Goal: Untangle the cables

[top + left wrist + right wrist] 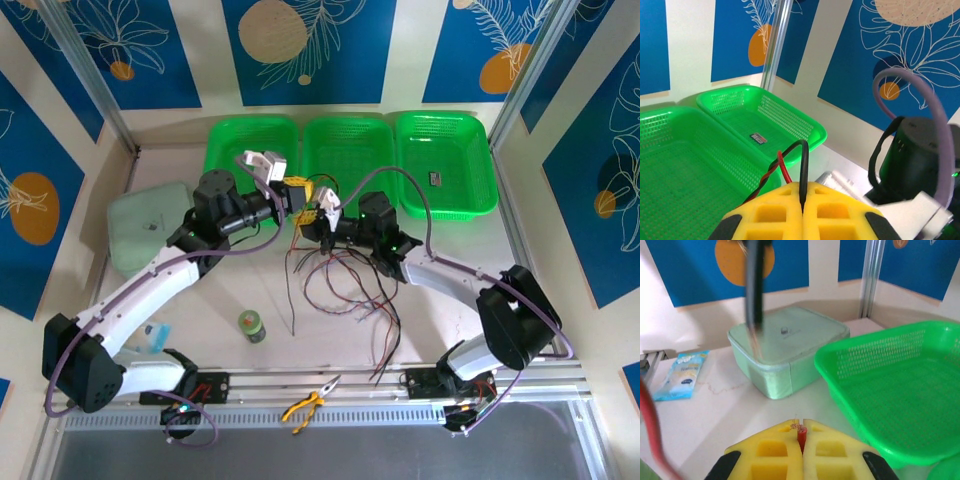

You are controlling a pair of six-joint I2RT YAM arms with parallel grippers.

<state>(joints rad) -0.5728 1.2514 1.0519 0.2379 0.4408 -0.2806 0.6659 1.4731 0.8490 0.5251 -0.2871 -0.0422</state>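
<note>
You're mid-separation: your left gripper (803, 212) is closed on a black wire (803, 165), your right gripper (801, 442) seemingly on a red wire (801, 434), and the cables (345, 285) trail onto the table (255, 285) below, so draw your arms apart slowly.

Robot lab cell: silver aluminium frame post (776, 45), blue leaf-print wall panels (890, 50) and green plastic mesh baskets (765, 117), all ahead of the left gripper (802, 200).

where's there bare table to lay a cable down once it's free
Bare table between the right green basket and the right arm, and around the green jar, left of the cables. Crowded at centre, where left gripper and right gripper pinch them.
</note>
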